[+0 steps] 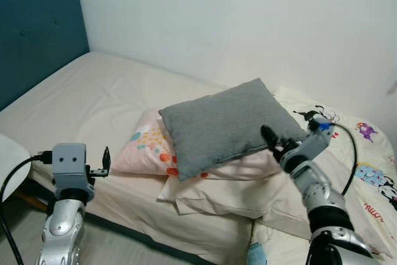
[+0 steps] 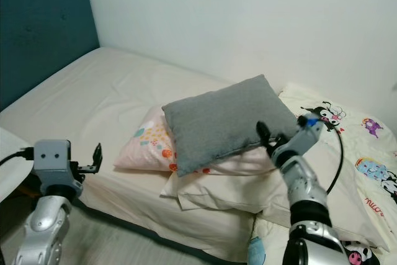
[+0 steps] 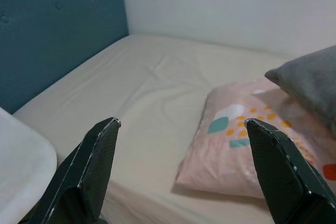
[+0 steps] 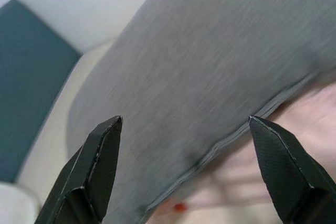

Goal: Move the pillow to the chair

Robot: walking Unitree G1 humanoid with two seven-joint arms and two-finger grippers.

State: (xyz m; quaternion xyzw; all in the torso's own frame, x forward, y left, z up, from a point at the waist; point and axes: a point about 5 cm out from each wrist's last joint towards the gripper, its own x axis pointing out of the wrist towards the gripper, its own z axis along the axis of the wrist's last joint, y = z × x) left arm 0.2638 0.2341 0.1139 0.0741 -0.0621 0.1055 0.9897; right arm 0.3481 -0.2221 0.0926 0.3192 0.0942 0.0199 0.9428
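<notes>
My right end effector (image 4: 184, 129) gapes wide, empty, at the grey fabric pillow (image 1: 226, 125). It tops two pillows, pink patterned (image 1: 146, 147) and cream (image 1: 223, 187), near the bed's (image 1: 93, 97) front edge. My left end effector (image 3: 181, 129) hangs open, empty.

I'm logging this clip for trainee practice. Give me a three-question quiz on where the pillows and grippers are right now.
1. True or false: the grey pillow lies on top of the other pillows.
2. Which gripper is at the grey pillow's edge? A) left B) right
3. Fill in: the headboard is ____ in colour.

Key: 1. True; it rests on the pink pillow and a cream pillow. 2. B; the right gripper is open at the edge, while the left gripper is open near the bed, short of the pink pillow. 3. Teal.
</notes>
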